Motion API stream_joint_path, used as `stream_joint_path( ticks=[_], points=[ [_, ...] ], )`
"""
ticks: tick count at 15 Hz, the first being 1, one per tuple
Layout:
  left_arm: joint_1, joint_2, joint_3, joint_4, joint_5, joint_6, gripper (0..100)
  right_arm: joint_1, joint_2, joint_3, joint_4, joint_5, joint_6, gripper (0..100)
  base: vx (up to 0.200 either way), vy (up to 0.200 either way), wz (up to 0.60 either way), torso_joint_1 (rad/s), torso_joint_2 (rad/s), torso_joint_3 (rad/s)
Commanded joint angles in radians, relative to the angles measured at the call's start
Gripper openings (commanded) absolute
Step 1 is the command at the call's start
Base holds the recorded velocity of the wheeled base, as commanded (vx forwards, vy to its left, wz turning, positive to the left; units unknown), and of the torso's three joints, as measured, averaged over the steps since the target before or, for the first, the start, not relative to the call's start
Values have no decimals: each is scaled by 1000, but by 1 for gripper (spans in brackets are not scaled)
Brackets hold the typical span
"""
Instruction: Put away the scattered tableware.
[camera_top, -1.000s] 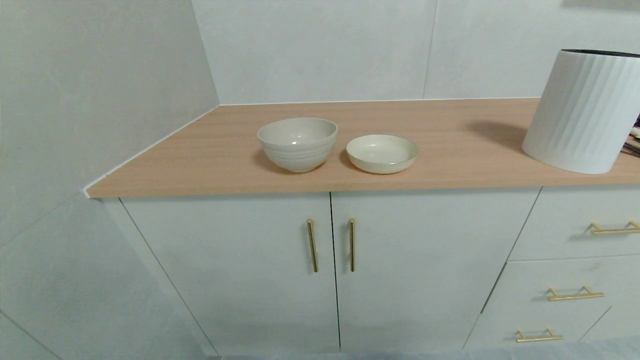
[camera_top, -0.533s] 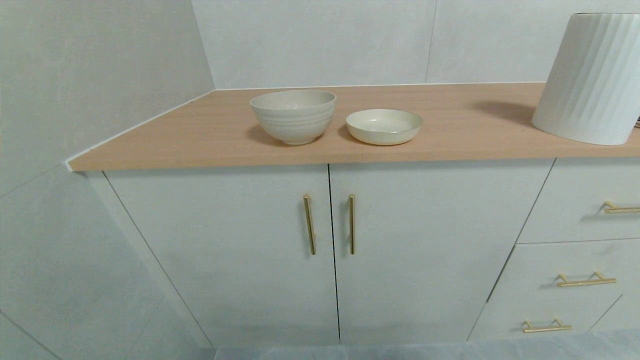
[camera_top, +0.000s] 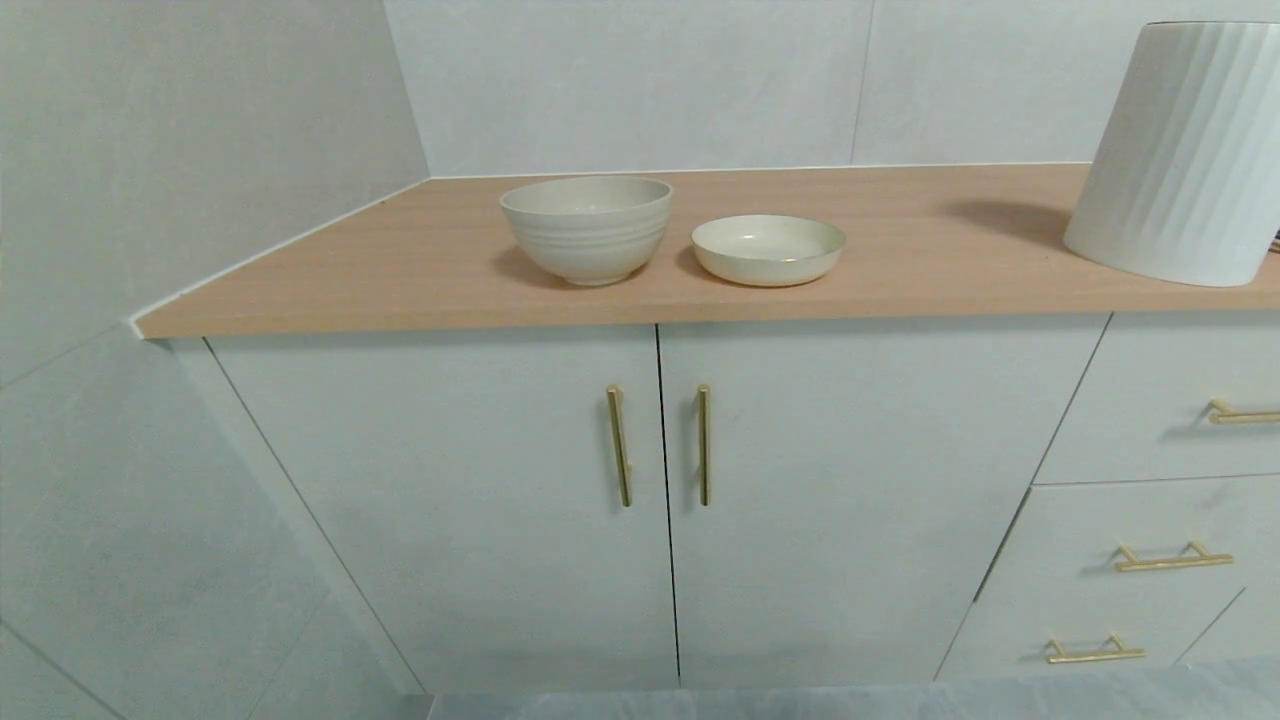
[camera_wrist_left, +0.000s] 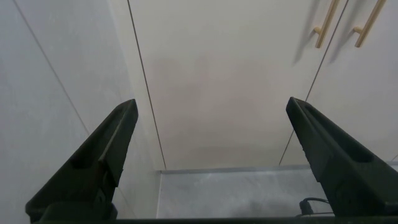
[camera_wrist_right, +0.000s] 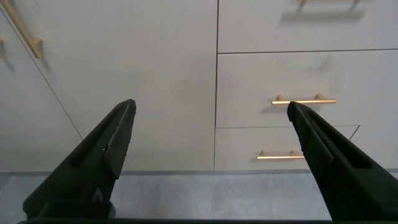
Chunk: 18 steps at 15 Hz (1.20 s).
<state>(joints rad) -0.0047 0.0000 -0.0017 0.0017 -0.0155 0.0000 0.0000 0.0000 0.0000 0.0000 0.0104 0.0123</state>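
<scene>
A wooden surface (camera_top: 900, 270) in a tiled corner carries the deep bowl (camera_top: 586, 228) and, just beside it, the shallow dish (camera_top: 768, 249). Neither is put away yet, and the cabinet doors (camera_top: 450, 500) below are shut. The left gripper (camera_wrist_left: 209, 106) and right gripper (camera_wrist_right: 210, 106) hang low, spread wide and empty.

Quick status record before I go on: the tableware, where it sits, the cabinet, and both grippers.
deep bowl: upright on the countertop, left of the dish, not touching it
shallow dish: upright on the countertop
cabinet doors: both shut, below the tableware
ribbed white container: right end of the countertop
left gripper: open, empty, low before the cabinet doors
right gripper: open, empty, low before the drawers
</scene>
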Motion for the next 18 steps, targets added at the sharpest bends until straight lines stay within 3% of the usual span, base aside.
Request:
stream_joint_path(
  ticks=[1, 6, 7, 13, 16, 18],
  points=[
    [0, 0, 0, 0, 0, 0, 100, 0, 0, -2, 0, 0, 0, 100, 0, 0, 0, 0, 0, 0],
    [0, 0, 0, 0, 0, 0, 100, 0, 0, -6, -11, 3, 3, 100, 0, 0, 0, 0, 0, 0],
    [0, 0, 0, 0, 0, 0, 100, 2, 9, -91, -87, 74, 17, 100, 0, 0, 0, 0, 0, 0],
    [0, 0, 0, 0, 0, 0, 100, 63, 344, -207, 18, 395, 21, 100, 0, 0, 0, 0, 0, 0],
    [0, 0, 0, 0, 0, 0, 100, 107, 568, -253, -5, 419, 21, 100, 0, 0, 0, 0, 0, 0],
    [0, 0, 0, 0, 0, 0, 100, 218, 719, -273, -107, 433, 21, 100, 0, 0, 0, 0, 0, 0]
  ],
)
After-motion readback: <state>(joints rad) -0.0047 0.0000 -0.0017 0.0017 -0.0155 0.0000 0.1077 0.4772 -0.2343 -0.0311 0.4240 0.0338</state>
